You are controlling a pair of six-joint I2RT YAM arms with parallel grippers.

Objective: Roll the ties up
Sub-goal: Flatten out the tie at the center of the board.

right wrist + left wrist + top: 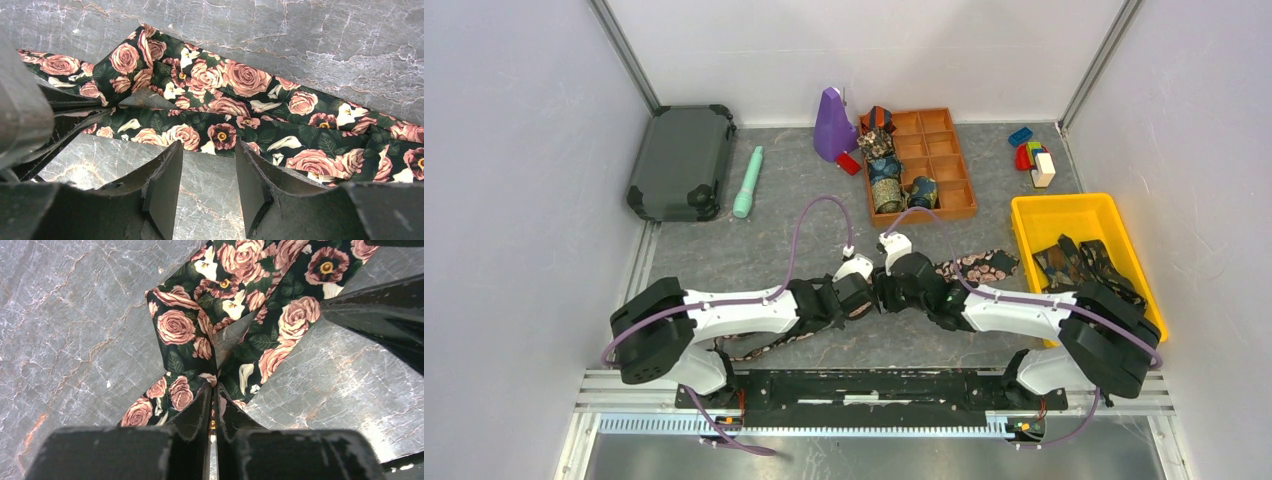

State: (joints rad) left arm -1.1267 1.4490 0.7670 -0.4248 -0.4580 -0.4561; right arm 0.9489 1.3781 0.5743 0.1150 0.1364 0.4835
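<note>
A dark tie with pink roses point(979, 266) lies across the table in front of both arms, and its narrow end trails under the left arm point(759, 347). In the left wrist view the tie point(180, 330) is folded into a V. My left gripper point(214, 390) is shut on the fold's lower point, with fabric pinched between the jaws. My right gripper point(207, 145) stands open over the tie's near edge point(240, 80), with some of the tie between its fingertips. The two grippers meet tip to tip at the table's middle, left gripper point(870, 294), right gripper point(884, 294).
An orange compartment tray point(944, 160) at the back holds several rolled ties point(886, 170). A yellow bin point(1074, 215) at the right holds loose ties point(1089, 265). A purple object point(832, 125), a dark case point(682, 160), a mint tube point(749, 182) and toy blocks point(1034, 160) sit along the back.
</note>
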